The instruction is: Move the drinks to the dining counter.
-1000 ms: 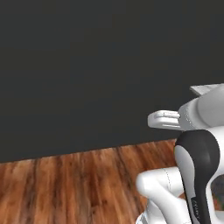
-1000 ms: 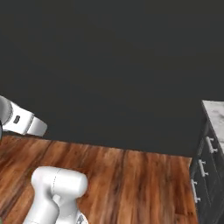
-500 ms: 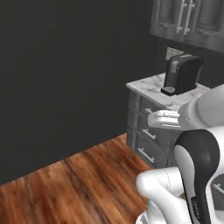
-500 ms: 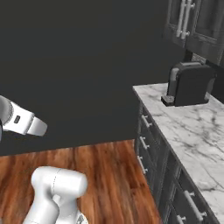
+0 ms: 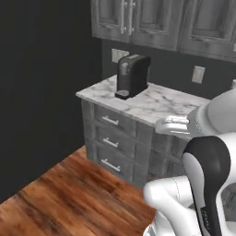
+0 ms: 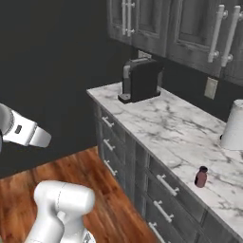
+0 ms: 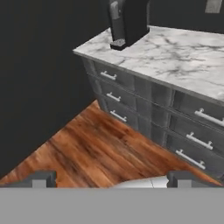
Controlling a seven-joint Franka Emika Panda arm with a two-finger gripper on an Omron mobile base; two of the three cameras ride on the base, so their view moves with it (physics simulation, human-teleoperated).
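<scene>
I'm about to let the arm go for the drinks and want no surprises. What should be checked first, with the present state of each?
1. Gripper open and empty: ok.
2. Small dark-purple drink container upright near the front edge of the marble worktop over grey drawers: ok.
3. Teal cup located: cannot tell.
4. Gripper near the container: not ok, it points at the wooden floor.
5. Tall white paper-towel roll apart from the container: ok.

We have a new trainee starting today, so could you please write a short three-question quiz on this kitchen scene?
1. True or false: the dark-purple drink container stands on the marble worktop.
2. What stands at the worktop's far left end? A) coffee machine B) kettle C) toaster
3. Fill in: the end effector is ____ and holds nothing.

Key: 1 true; 2 A, the coffee machine; 3 open.
</scene>
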